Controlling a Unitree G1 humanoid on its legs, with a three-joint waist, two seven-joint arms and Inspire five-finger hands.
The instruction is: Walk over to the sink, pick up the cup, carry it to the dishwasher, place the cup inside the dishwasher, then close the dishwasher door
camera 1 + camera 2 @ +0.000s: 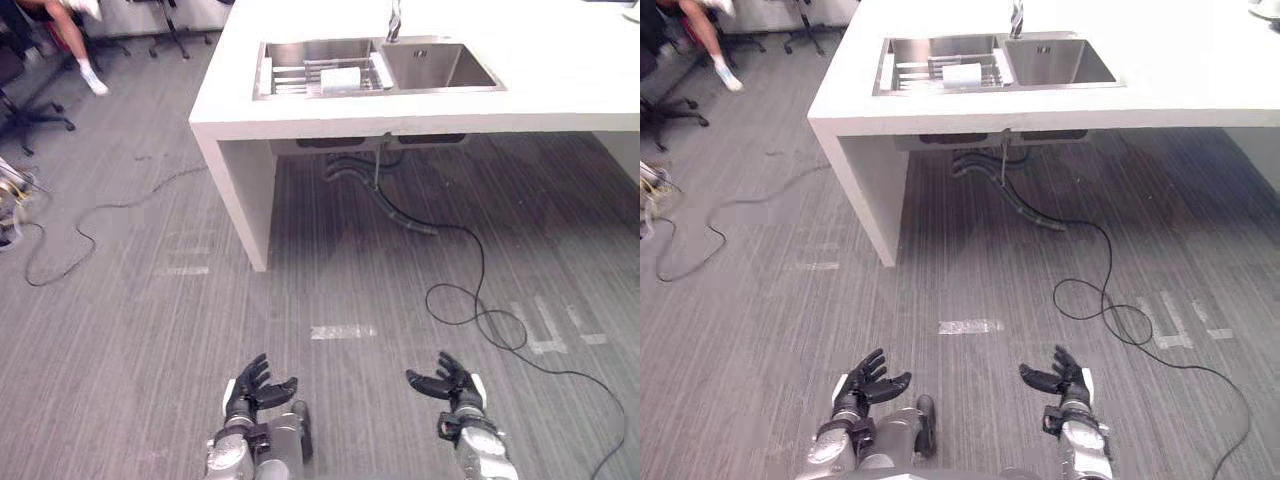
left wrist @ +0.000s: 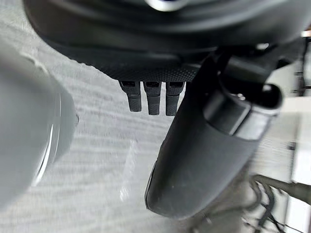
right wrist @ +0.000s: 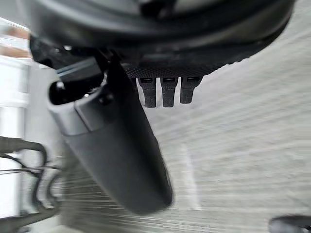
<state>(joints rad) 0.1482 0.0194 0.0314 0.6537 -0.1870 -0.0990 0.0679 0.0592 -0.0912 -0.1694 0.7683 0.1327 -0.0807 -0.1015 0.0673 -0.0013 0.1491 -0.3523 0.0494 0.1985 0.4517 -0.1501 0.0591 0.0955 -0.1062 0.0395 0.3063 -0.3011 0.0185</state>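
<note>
A steel double sink (image 1: 440, 66) is set in a white counter (image 1: 300, 112) far ahead. A pale cup (image 1: 340, 80) lies on the wire rack in the sink's left basin, also seen as the cup (image 1: 962, 72). Low in the eye views, my left hand (image 1: 255, 390) and right hand (image 1: 448, 382) hang over the grey floor, both open with relaxed fingers and holding nothing. In the wrist views the left hand (image 2: 204, 145) and right hand (image 3: 116, 150) show a dark thumb and straight fingers above bare floor.
A black cable (image 1: 480, 300) trails from under the sink across the floor on the right. Another thin cable (image 1: 90, 215) snakes on the left. An office chair base (image 1: 35, 115) and a person's leg (image 1: 75, 45) are at the far left. White tape marks (image 1: 342, 331) lie ahead.
</note>
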